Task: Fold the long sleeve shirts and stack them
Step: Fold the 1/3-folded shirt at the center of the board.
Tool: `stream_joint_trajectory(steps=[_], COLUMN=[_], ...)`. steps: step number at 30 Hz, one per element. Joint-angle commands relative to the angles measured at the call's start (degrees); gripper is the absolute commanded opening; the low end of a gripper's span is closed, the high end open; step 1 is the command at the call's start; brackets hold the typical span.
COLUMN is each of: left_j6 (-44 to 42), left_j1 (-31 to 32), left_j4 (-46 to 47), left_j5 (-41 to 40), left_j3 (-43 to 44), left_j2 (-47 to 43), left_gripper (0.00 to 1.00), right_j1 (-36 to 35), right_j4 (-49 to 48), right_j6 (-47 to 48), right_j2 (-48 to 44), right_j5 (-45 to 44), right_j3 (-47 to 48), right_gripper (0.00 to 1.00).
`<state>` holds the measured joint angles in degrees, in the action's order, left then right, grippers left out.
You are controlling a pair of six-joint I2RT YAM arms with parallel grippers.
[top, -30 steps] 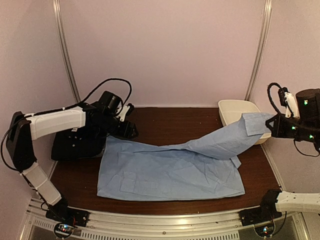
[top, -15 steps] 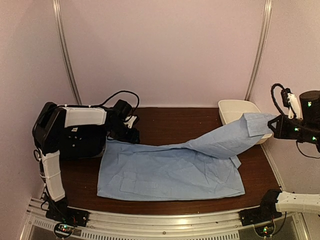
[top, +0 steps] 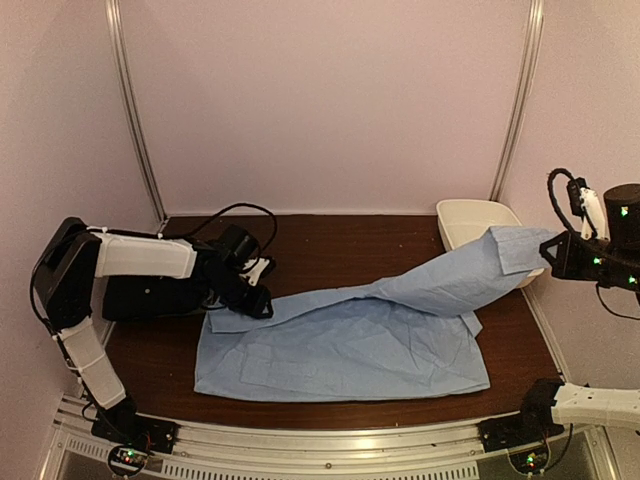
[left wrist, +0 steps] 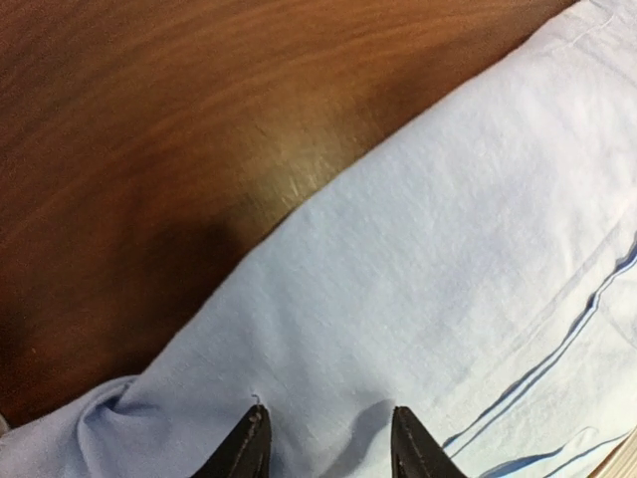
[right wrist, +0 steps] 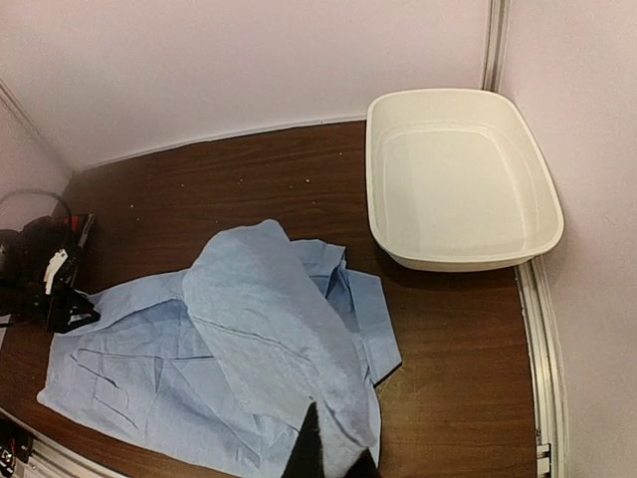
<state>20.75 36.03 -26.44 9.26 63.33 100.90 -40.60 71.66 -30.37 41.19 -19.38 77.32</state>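
Observation:
The light blue shirt [top: 340,345] lies spread flat on the brown table, also seen in the right wrist view [right wrist: 249,329]. My right gripper [top: 548,255] is shut on the cuff end of its sleeve [top: 450,280] and holds it raised over the table's right side; the jaws [right wrist: 333,458] pinch the cloth. My left gripper [top: 258,298] is low on the shirt's far left corner. In the left wrist view its jaws [left wrist: 330,443] stand apart, with the blue cloth [left wrist: 448,249] under and between the tips. The black shirt [top: 150,298] lies at the far left, partly hidden by the left arm.
A white oval tub [top: 475,222] stands at the back right, empty in the right wrist view [right wrist: 458,179]. Bare brown table [top: 340,245] lies behind the shirt. Pink walls close in the back and both sides.
My left gripper came down and toward the near side onto the shirt's far left corner, and that edge has bunched and shifted with it. The right gripper kept the sleeve raised.

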Motion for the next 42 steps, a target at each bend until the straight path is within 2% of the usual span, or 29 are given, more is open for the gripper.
stream_joint_trajectory(steps=[1, 6, 9, 21, 33, 42], left_j6=[2.28, 3.22, 3.98, 4.36, 6.51, 8.56], left_j1=[1.67, 2.38, 2.38, 1.35, -1.81, -3.66], left_j4=[3.87, 4.09, 4.08, 5.19, 6.63, 7.88], left_j5=[-3.81, -10.89, -15.13, -17.17, -21.95, -22.57], left_j3=[-3.21, -5.61, -6.14, -8.12, -13.83, -18.50], left_j2=[-0.89, -1.00, -1.50, -6.26, -5.70, -7.09], left_gripper=[0.42, 0.44, 0.49, 0.66, 0.68, 0.70], right_j1=[-0.06, -0.02, -0.04, -0.07, -0.01, -0.06], right_j4=[-0.07, -2.39, -3.81, -6.86, -4.06, -0.64], right_j6=[0.15, 2.27, 3.67, 5.41, 4.40, 2.94], right_j2=[-0.14, -0.35, 0.32, 4.56, 4.54, 3.99], right_j5=[0.02, 3.22, 4.65, 5.36, 3.21, 1.13], right_j3=[-0.70, -4.17, -6.15, -9.10, -7.09, -4.67], right_gripper=[0.00, 0.00, 0.00, 0.00, 0.00, 0.00])
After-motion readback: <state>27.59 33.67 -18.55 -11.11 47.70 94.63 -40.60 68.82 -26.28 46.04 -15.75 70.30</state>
